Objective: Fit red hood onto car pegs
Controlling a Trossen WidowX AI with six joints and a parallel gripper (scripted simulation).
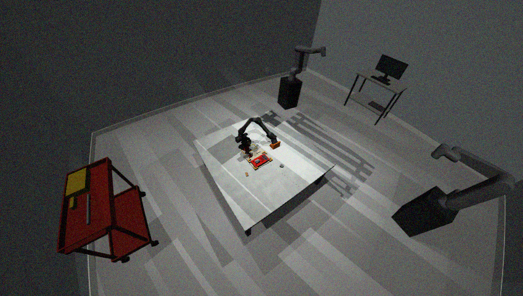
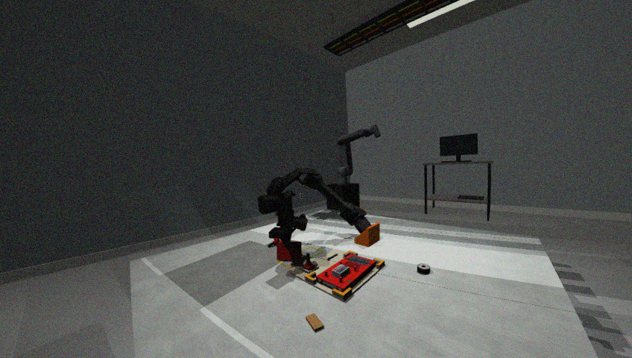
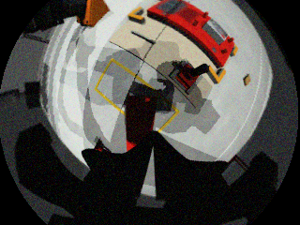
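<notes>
The red chassis (image 1: 261, 160) (image 2: 348, 280) (image 3: 187, 25) lies in its jig with yellow corner brackets. The grey engine block (image 2: 340, 270) (image 3: 216, 29) is uncovered, with black pegs around it. A dark red box-like part (image 2: 282, 253) (image 3: 140, 117), apparently the hood, is on the table within a yellow outline (image 3: 104, 98). It is partly hidden by the arm in the exterior view. My gripper (image 2: 295, 261) (image 3: 154, 133) is shut and appears empty. Its tips overlap the red part's near end in the wrist view; whether they touch cannot be told.
A small red base with a black knob (image 2: 308, 265) (image 3: 189, 77) stands between the red part and jig. An orange wedge (image 1: 275, 145) (image 2: 369, 236) (image 3: 94, 11) is at the arm's other end. A tan block (image 1: 247, 174) (image 2: 314, 321) and a black-and-white roll (image 1: 282, 165) (image 2: 423, 268) lie on the table.
</notes>
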